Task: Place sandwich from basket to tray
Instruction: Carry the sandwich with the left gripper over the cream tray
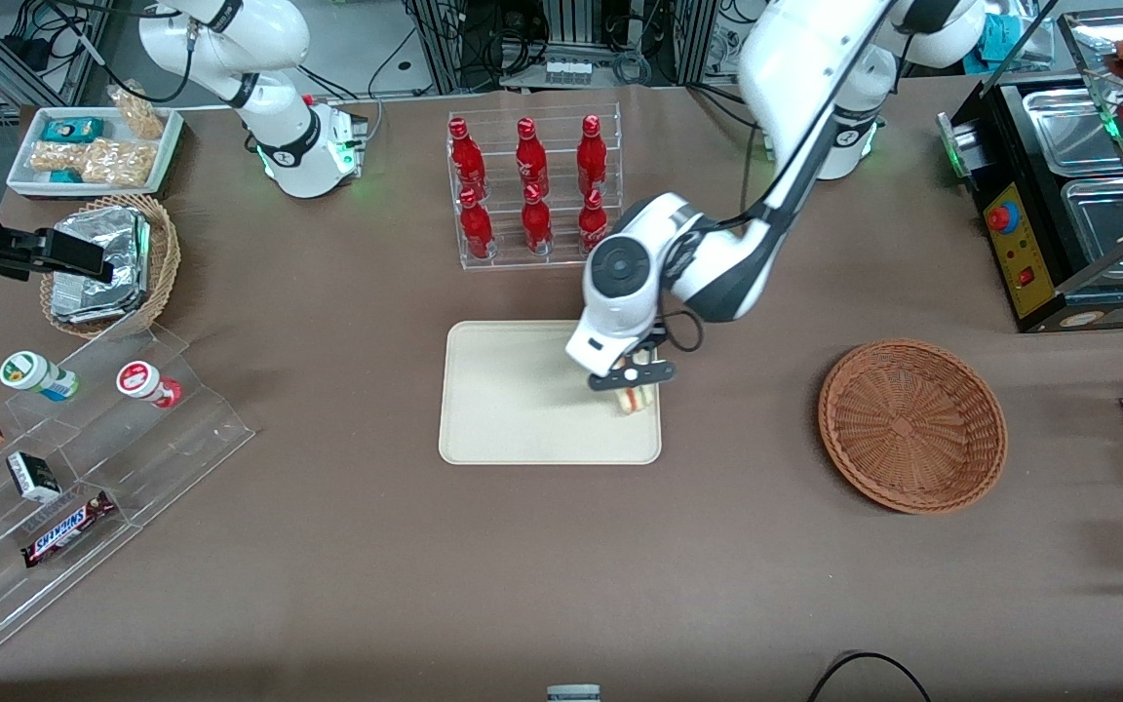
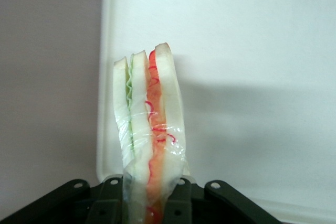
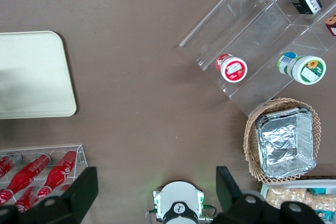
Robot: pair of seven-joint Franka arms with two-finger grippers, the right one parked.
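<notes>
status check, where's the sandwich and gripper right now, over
Gripper shut on sandwich, over the tray at its edge toward the basket. Basket holds nothing. Nothing in the way on the tray.

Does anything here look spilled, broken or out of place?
Nothing stands out. The gripper holds the wrapped sandwich over the tray, near its edge; its layers look intact, and the basket sits empty and upright.
</notes>
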